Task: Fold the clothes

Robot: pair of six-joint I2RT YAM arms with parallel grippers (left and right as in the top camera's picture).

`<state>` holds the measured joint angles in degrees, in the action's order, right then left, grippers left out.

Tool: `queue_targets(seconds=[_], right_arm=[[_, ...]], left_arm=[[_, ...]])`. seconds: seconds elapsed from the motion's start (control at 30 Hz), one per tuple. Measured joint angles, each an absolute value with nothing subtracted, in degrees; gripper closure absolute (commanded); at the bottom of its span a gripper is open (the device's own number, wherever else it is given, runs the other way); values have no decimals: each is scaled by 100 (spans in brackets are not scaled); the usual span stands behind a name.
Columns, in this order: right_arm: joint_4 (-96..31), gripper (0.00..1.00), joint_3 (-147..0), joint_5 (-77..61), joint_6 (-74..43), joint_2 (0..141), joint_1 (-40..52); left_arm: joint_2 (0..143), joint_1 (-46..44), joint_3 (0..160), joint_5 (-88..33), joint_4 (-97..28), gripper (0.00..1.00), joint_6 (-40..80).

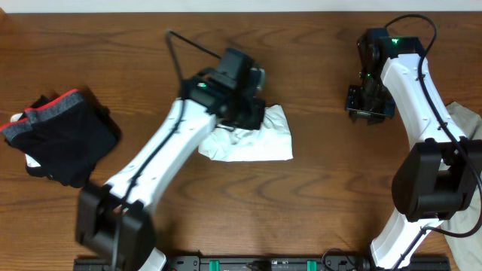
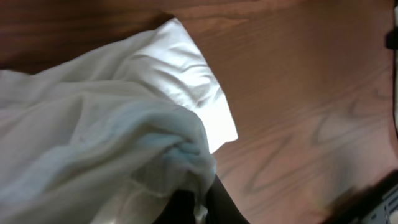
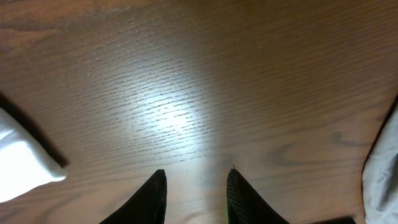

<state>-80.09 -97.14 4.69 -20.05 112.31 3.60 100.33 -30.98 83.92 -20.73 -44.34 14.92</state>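
Observation:
Of the clothes, a white garment (image 1: 252, 141) lies bunched in the middle of the table. My left gripper (image 1: 252, 113) is holding up its upper edge. In the left wrist view the dark fingers (image 2: 224, 208) are shut on a fold of the white cloth (image 2: 112, 124), which fills the left half of that view. My right gripper (image 1: 369, 105) hangs over bare wood at the upper right, well apart from the garment. Its two fingertips (image 3: 160, 180) stand open with only table between them, and a corner of the white cloth (image 3: 22, 162) shows at the left edge.
A dark garment with a red and grey band (image 1: 64, 135) lies heaped at the table's left. A pale cloth (image 1: 468, 128) hangs at the right edge, also seen as pale cloth (image 3: 382, 168) in the right wrist view. The arm bases stand along the front edge.

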Motion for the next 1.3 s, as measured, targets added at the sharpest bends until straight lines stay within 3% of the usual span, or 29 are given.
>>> queue_targets(seconds=[0.33, 0.73, 1.3], right_arm=[[-8003, 69, -9714, 451, -1990, 11231, 484], [-7719, 68, -9712, 336, -1863, 11229, 690], [-5227, 70, -8364, -825, -1479, 11528, 1315]], left_arm=[[10418, -3474, 8392, -2053, -3251, 94, 2491], [10418, -3437, 8392, -2058, -3170, 94, 3004], [9754, -1881, 8392, -2038, -3992, 94, 3024]])
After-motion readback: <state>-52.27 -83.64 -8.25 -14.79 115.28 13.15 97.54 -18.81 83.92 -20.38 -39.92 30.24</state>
